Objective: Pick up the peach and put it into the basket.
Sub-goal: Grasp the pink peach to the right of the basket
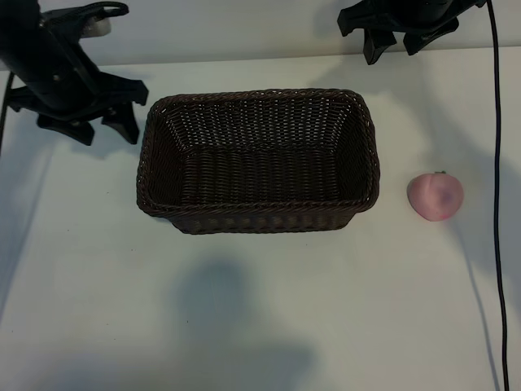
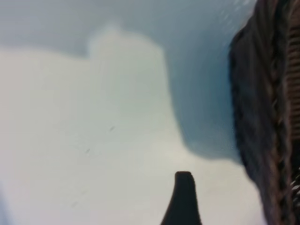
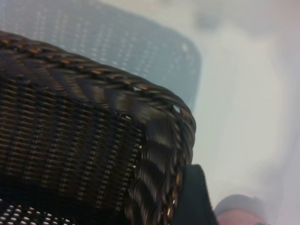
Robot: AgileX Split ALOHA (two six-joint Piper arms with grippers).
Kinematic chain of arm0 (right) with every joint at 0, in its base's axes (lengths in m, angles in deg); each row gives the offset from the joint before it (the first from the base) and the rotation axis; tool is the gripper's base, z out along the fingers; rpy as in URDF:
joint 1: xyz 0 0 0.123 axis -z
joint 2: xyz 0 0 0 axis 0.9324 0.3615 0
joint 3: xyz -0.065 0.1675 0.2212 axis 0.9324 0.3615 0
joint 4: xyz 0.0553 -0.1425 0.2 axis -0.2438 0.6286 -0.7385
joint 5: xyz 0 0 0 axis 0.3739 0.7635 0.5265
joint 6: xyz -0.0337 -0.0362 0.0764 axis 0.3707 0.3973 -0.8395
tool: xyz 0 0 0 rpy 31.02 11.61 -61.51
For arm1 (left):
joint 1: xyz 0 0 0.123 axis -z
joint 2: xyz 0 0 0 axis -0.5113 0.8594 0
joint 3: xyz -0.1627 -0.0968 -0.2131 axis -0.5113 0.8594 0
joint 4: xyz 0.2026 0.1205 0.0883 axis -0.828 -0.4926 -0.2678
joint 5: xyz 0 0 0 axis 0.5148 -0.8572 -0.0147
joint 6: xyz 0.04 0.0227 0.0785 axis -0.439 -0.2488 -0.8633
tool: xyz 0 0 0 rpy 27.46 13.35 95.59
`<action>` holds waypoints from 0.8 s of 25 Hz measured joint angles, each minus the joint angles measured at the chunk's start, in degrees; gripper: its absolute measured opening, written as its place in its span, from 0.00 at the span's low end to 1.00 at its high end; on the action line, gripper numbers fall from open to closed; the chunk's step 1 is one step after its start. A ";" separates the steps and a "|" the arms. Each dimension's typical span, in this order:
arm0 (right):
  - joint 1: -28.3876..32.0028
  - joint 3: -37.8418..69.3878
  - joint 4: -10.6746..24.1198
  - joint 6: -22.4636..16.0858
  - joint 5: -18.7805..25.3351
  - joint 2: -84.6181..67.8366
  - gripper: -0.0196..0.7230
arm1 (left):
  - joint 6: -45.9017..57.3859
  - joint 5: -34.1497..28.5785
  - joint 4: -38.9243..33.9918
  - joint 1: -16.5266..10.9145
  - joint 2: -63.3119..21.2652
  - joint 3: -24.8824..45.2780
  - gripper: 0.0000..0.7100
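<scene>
Peach (image 1: 435,196) lay on the table (image 1: 260,326), right of the basket (image 1: 259,216), outside it | left gripper (image 1: 104,120) spread, empty, left of basket | right gripper (image 1: 399,42) spread, empty, beyond basket's far right corner | risk: round peach might roll from an off-centre pinch; arm might clip the rim.

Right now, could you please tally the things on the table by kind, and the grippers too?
Peach: 1
Basket: 1
Cable: 1
Grippers: 2, left gripper and right gripper
Total: 5
</scene>
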 joint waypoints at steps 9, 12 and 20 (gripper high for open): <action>0.00 0.00 0.00 -0.05 0.00 0.00 0.73 | -0.15 -2.52 -2.58 -1.83 -2.31 0.65 0.84; 0.00 0.00 -0.06 -0.05 0.00 0.00 0.73 | -0.15 -2.60 -3.66 -1.83 -3.41 2.08 0.84; 0.00 0.00 -0.16 -0.05 0.00 0.00 0.73 | -0.15 -2.64 -4.07 -1.83 -5.68 2.84 0.84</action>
